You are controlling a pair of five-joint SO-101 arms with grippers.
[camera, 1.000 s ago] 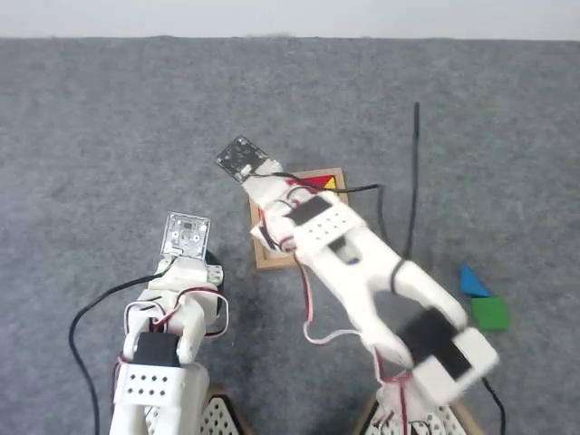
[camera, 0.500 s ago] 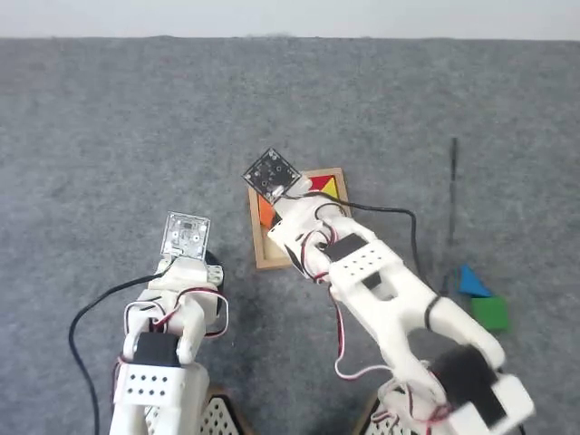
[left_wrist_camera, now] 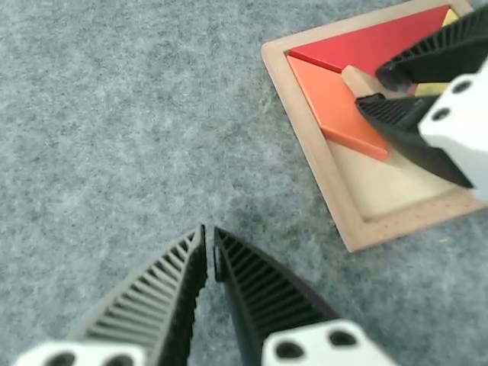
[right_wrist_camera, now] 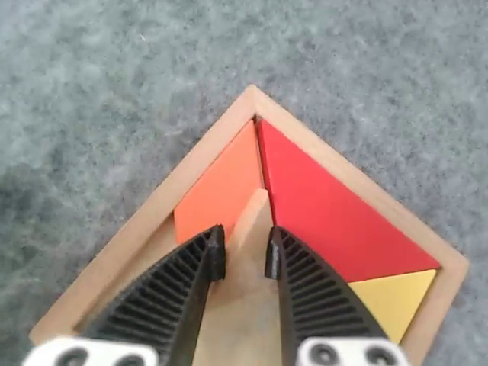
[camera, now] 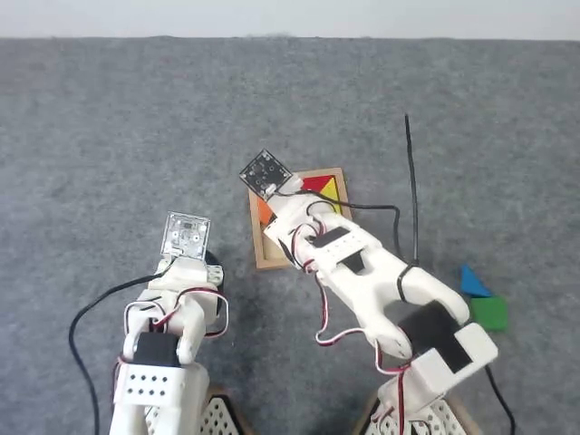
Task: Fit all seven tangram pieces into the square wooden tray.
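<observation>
- In the high view, the square wooden tray (camera: 259, 259) lay near the middle of the grey carpeted counter (camera: 109, 118). The right arm (camera: 362, 272) stretched from the near edge across it, covering much of its floor.
- Three pieces showed inside the tray: a red triangular piece (camera: 316, 184) and a small yellow triangular piece (camera: 331, 191) at the far side, and an orange parallelogram piece (camera: 265, 211) at the left side.
- A blue triangular piece (camera: 471, 281) and a green square piece (camera: 490, 314) lay touching each other on the counter, well apart from the tray on the right. A thin black cable (camera: 413, 190) ran beside the tray.
- The left arm (camera: 172, 317) sat at the near left, away from the tray.
- In the left wrist view, the left gripper (left_wrist_camera: 210, 238) hung over bare counter with its fingers almost together, a thin slit between them, and nothing held. Farther off, the right gripper (left_wrist_camera: 371, 90) hung over the tray (left_wrist_camera: 305, 145), just beside the orange piece (left_wrist_camera: 335, 107) and the red piece (left_wrist_camera: 366, 46).
- In the right wrist view, the right gripper (right_wrist_camera: 244, 255) held a plain wood-coloured piece between its fingers over the tray. One fingertip was at the orange piece (right_wrist_camera: 221, 191), the other at the red piece (right_wrist_camera: 328, 206). The yellow piece (right_wrist_camera: 396, 297) lay against the red one, inside the tray's rim (right_wrist_camera: 149, 217).
</observation>
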